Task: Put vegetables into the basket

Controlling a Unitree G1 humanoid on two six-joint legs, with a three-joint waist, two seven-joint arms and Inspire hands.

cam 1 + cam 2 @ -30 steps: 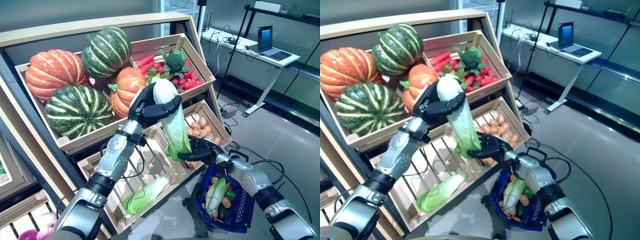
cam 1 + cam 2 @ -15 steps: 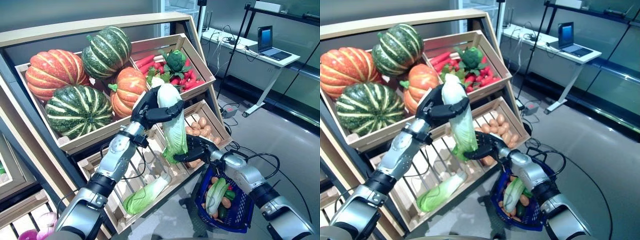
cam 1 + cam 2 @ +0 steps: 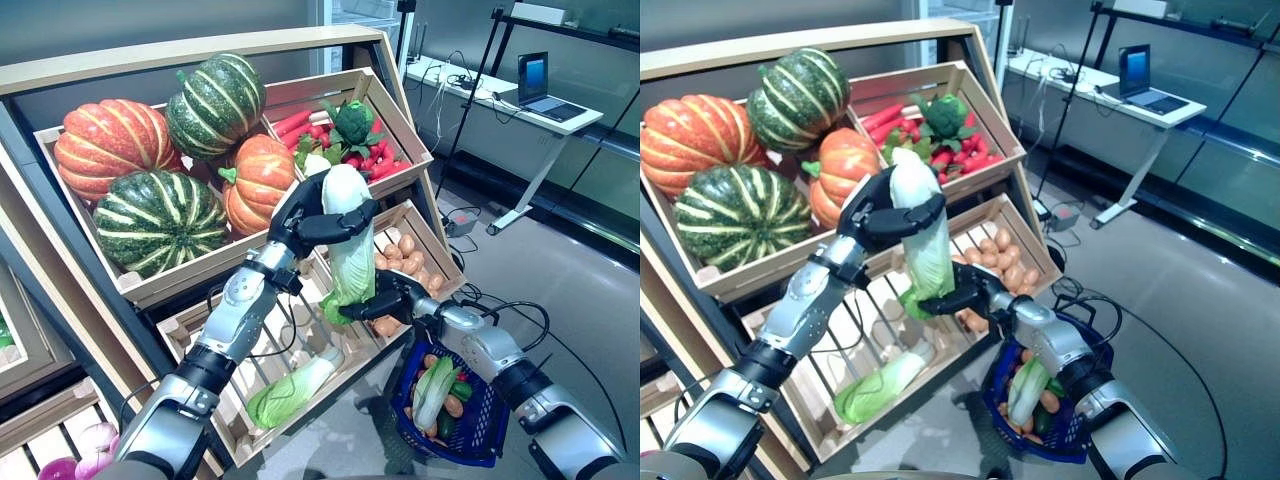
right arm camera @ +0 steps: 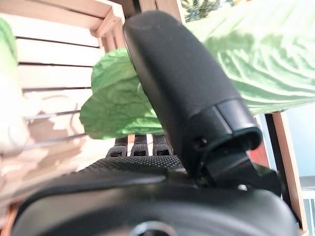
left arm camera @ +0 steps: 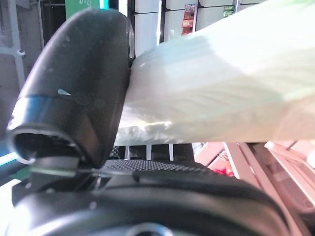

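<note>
My left hand (image 3: 305, 215) is shut on the white stalk end of a long napa cabbage (image 3: 350, 255), which hangs leaf end down in front of the wooden stand. The left wrist view shows my thumb (image 5: 74, 98) pressed on the pale stalk (image 5: 221, 93). My right hand (image 3: 392, 300) reaches under the leaf end with straight fingers, and its thumb (image 4: 182, 93) stands against the green leaf (image 4: 113, 108). The blue basket (image 3: 470, 452) stands on the floor below my right arm. It holds another cabbage (image 3: 432, 390) and small green and orange vegetables.
The slanted wooden stand (image 3: 200, 45) with its crates is right behind both hands. A cabbage (image 3: 295, 385) lies in the lower crate, under the held one. A white desk with a laptop (image 3: 530, 75) stands at the back right, with grey floor in between.
My left hand has carried the cabbage's top a little to the right, so the cabbage hangs straighter. My right hand has moved a little left at the leaf end.
</note>
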